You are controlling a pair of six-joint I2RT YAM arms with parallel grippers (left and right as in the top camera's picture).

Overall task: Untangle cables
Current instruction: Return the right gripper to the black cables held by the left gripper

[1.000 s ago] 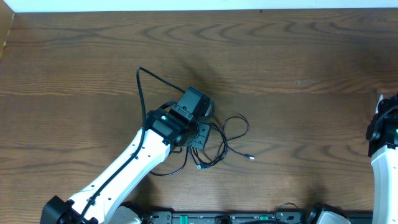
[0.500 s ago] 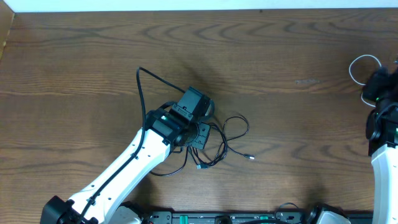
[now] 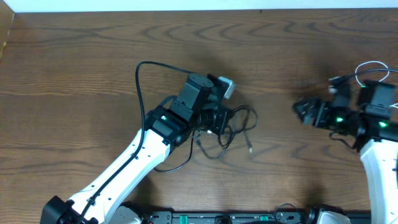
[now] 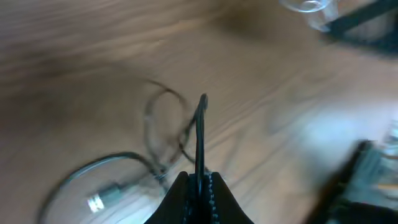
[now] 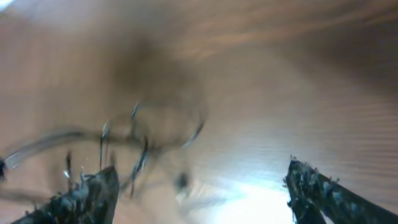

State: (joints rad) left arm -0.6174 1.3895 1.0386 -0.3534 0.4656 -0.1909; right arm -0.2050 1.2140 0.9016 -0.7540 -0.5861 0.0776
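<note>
A tangle of thin black cables (image 3: 235, 126) hangs from my left gripper above the table's middle, with one small plug end (image 3: 250, 149) trailing to the right. My left gripper (image 3: 216, 118) sits at the tangle's left edge. In the left wrist view it (image 4: 199, 178) is shut on a black cable strand (image 4: 201, 134) that rises from the pads, with loops (image 4: 163, 121) and a silver plug (image 4: 102, 200) beyond. A white cable (image 3: 372, 66) loops at the far right behind my right arm. My right gripper (image 3: 303, 111) points left toward the tangle and stands open. Its fingers (image 5: 90, 196) are wide apart with nothing between them, and the blurred black cables (image 5: 140, 134) lie ahead.
The thicker black arm cable (image 3: 140, 87) arches over the table left of the left wrist. The table's far edge (image 3: 199, 11) runs along the top, and the arm bases stand along the front edge.
My right arm swung in from the right edge toward the middle and its jaws opened. My left gripper shifted up and right, carrying the black tangle with it.
</note>
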